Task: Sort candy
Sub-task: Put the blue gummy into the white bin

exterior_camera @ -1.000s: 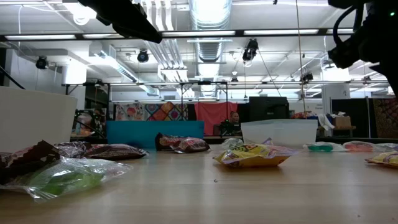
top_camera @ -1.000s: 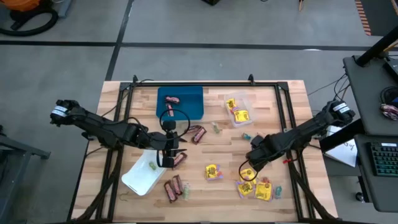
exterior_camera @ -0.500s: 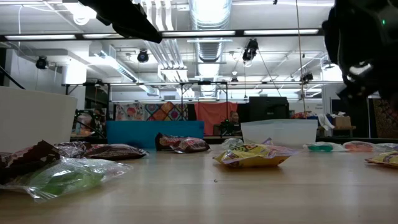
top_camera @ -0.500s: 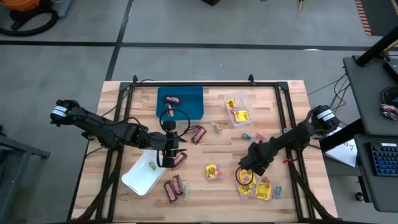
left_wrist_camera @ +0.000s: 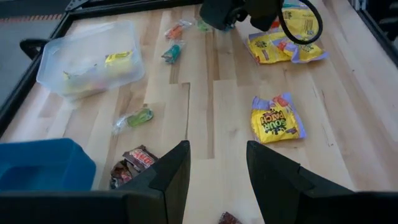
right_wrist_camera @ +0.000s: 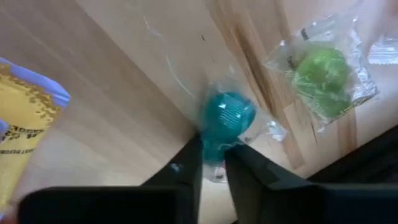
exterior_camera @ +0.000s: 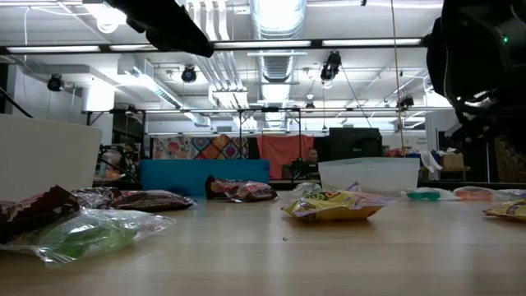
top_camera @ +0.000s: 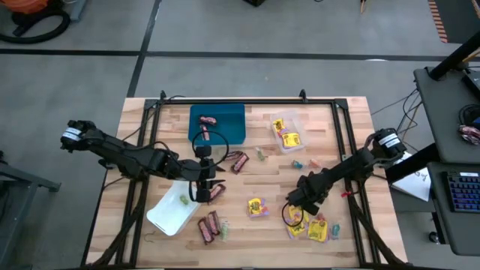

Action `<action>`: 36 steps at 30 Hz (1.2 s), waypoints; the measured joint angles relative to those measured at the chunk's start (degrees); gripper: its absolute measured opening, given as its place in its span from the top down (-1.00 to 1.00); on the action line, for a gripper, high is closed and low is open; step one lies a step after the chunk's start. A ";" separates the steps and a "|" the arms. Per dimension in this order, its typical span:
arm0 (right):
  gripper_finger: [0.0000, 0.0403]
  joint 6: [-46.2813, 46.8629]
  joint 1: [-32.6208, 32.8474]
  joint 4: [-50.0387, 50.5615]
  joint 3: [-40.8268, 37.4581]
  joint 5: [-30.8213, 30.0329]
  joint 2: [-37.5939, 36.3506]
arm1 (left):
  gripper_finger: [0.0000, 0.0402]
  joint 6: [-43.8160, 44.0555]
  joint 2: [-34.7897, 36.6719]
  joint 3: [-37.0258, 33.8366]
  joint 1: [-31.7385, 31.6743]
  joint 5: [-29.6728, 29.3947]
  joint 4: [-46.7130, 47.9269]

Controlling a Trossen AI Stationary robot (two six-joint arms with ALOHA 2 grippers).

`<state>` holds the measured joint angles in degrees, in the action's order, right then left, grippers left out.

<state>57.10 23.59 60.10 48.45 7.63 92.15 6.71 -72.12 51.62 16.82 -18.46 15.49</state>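
My right gripper stands low over the table's right half, shut on a teal sweet in clear wrap. A green sweet lies just beyond it, and a yellow packet lies beside it. More yellow packets lie near the front edge. My left gripper hovers open at the table's middle left above brown-red mini bars, with nothing between its fingers. My right gripper pinches the teal sweet's wrapper edge between its two fingertips. The fingers come steeply from above. The round sweet itself shows just past the tips, against the wooden tabletop. I cannot tell whether it is lifted.
At the back stand a blue tray holding two brown bars and a clear tray with yellow packets. A white tray with a green sweet sits at front left. Loose bars, a yellow packet and small sweets lie scattered.
My right gripper has come down toward the table and slightly toward its left edge, the wrist turning as it sank. It now sits low by the yellow packets. My left arm has kept still.
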 joint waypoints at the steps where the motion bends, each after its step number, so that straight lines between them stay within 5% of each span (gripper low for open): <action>1: 0.86 -0.04 0.00 -0.11 -0.04 -0.20 -0.79 | 0.29 1.62 0.02 0.00 0.00 0.00 0.20; 11: 0.94 -0.13 0.01 -2.68 0.00 -4.34 -14.44 | 0.29 25.78 3.79 0.00 2.50 0.00 11.25; 19: 0.94 -11.76 0.00 -25.68 0.02 -17.48 -22.09 | 0.29 37.01 8.23 0.00 8.12 0.00 14.13; 26: 0.94 -33.20 -0.70 -49.24 0.02 -23.77 -18.62 | 0.29 44.59 10.43 0.00 14.18 0.00 14.12; 36: 0.94 -55.42 -5.65 -84.10 0.17 -24.09 -5.75 | 0.29 56.68 8.59 0.00 21.23 -0.47 14.23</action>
<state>1.68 17.94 -23.99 48.62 -16.46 86.40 63.39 -63.53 51.62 38.04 -18.92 29.71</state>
